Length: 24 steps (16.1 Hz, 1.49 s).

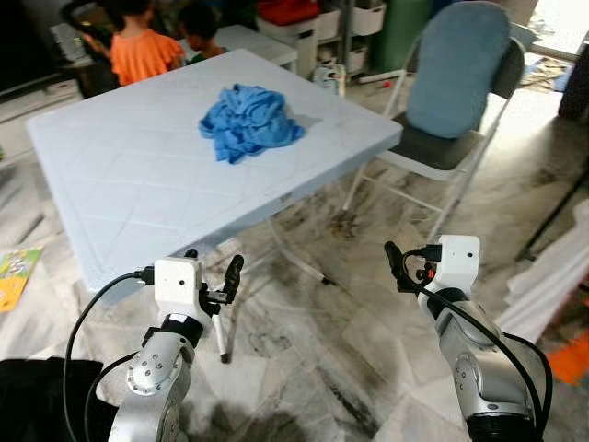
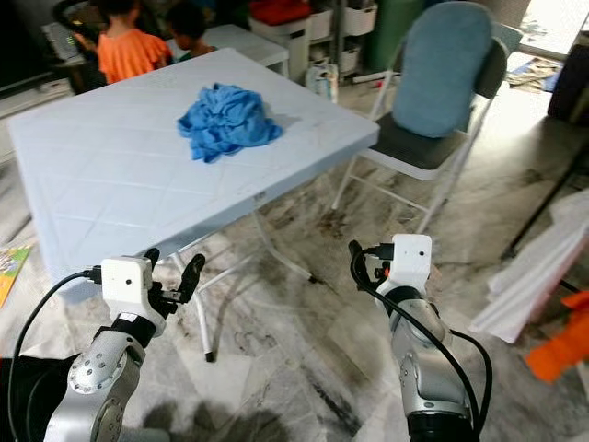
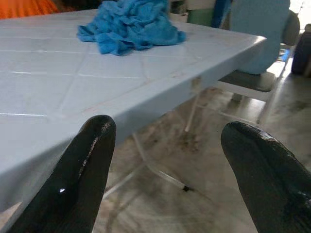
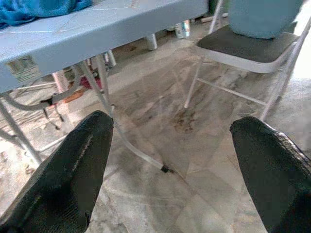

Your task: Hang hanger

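On table [image 1: 110,175], blue cloth [image 1: 248,122] (crumpled), beyond left claw [image 1: 213,274]

Home living area, as we see it: marble-patterned floor [image 1: 368,331], plastic folding table [image 1: 110,184], folding chair [image 1: 451,129], storage drawers [image 1: 294,32].

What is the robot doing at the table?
Nothing is being held yet. The robot faces a pale blue table with a crumpled blue cloth on top. Its left gripper hovers open at the table's near edge, and its right gripper is open over the floor beside it. A folding chair stands beyond.
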Available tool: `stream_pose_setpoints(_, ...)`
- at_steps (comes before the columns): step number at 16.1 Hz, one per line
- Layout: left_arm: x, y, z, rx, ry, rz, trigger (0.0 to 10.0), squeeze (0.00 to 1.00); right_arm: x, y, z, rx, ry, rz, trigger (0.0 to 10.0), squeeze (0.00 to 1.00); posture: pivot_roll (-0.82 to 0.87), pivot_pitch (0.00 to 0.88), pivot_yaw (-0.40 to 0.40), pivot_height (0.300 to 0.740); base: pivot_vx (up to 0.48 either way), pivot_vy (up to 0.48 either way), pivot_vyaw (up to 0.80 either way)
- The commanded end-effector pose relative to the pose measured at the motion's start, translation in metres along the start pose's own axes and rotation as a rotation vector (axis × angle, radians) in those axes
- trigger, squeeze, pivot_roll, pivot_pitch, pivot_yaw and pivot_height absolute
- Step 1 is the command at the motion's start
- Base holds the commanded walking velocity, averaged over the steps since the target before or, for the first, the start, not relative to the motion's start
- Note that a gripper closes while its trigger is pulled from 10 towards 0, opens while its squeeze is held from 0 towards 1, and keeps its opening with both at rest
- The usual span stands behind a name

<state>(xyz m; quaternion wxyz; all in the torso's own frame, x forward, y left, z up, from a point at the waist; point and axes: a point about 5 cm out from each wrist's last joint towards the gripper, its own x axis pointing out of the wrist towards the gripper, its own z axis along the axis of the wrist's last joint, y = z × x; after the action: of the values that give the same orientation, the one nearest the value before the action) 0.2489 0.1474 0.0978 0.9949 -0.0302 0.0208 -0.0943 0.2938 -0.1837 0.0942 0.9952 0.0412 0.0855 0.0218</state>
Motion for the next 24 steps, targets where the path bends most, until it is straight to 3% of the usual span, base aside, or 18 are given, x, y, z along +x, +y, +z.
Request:
stream_pose_setpoints(1,0.002,-0.003,-0.002,-0.010,0.017,-0.026,10.0,0.00,0.003,0.003,0.003,0.004,-0.007,0.002,10.0,0.00,-0.15,0.000,0.080,0.740,0.244,0.000,-0.80)
stream_pose_setpoints(24,0.012,-0.024,-0.005,-0.020,0.067,-0.194,10.0,0.00,0.007,0.008,0.007,-0.014,-0.035,-0.048,10.0,0.00,-0.16,0.000,0.091,0.740,0.319,0.000,-0.80)
